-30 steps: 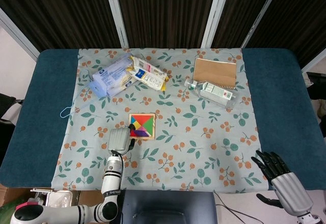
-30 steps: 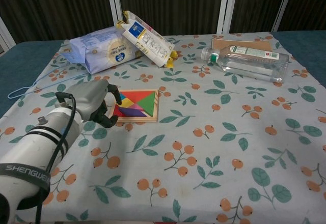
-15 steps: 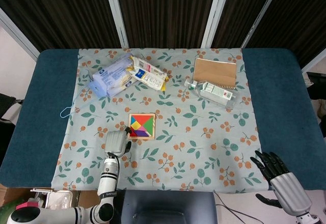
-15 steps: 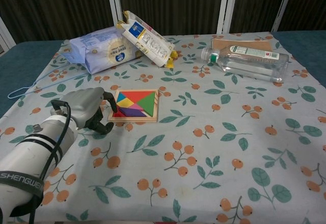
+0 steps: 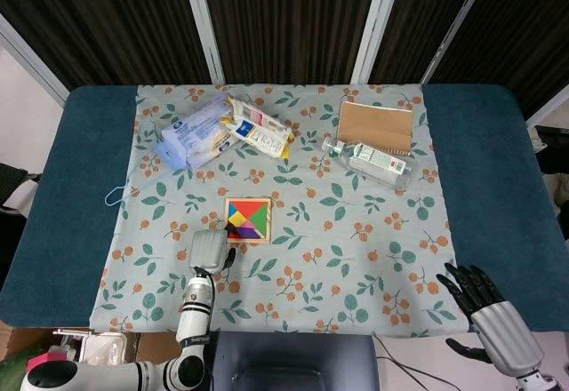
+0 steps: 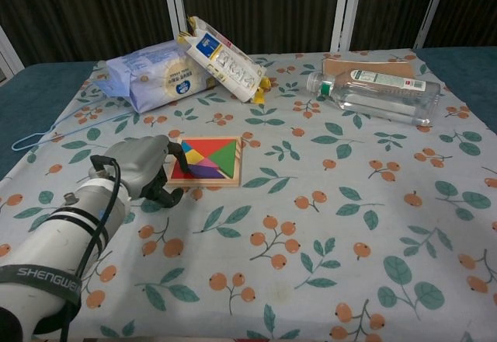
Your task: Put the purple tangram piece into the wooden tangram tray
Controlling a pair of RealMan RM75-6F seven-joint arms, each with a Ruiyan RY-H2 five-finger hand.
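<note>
Fingers (image 6: pixel 165 190) of the left hand (image 6: pixel 140 166) curled inward, empty, just beside the tray's (image 6: pixel 205 180) near-left corner. The purple piece (image 6: pixel 200 172) lay inside the tray among the other colours. That hand hid the tray's left edge in the chest view. The right hand (image 5: pixel 484 302) hung off the table edge, fingers spread. Wipes (image 6: pixel 151 74), a snack bag (image 6: pixel 227 61), a bottle (image 6: pixel 377 93) and a notebook (image 5: pixel 376 124) lay well beyond.

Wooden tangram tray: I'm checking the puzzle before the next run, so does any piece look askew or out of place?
Nothing stands out. The wooden tangram tray lies flat on the cloth; its coloured pieces, the purple piece included, appear seated inside the frame. The left hand sits beside its left edge.
</note>
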